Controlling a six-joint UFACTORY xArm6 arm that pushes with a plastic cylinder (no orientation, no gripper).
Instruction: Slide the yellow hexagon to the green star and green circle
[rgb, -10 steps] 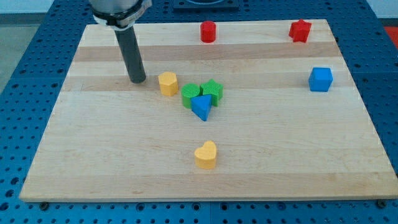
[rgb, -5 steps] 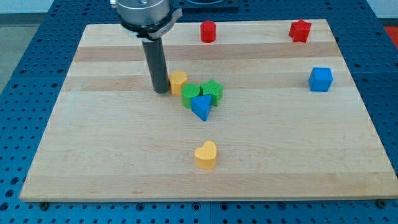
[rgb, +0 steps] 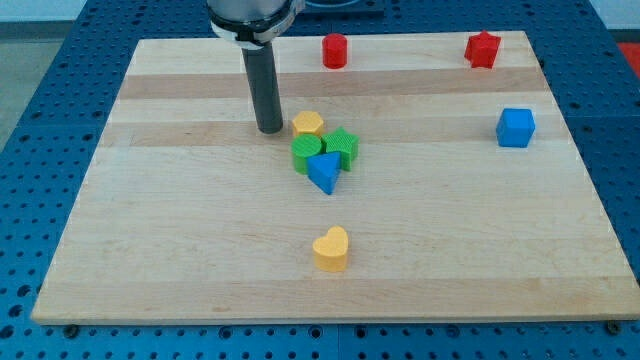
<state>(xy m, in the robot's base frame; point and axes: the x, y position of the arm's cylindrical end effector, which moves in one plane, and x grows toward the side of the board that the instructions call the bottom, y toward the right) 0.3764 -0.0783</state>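
The table (rgb: 150, 250) filled the frame. My tip (rgb: 269, 129) stood left of centre, near the yellow hexagon (rgb: 308, 124), which touched the green circle (rgb: 306, 154) and green star (rgb: 343, 146). There was no pincer to see.

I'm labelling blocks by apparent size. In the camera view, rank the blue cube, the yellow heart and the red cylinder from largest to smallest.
1. blue cube and yellow heart: they look about alike, and the heart sits nearer the view's bottom, so I won't rank them.
2. red cylinder: smallest, though it sits at the view's top.
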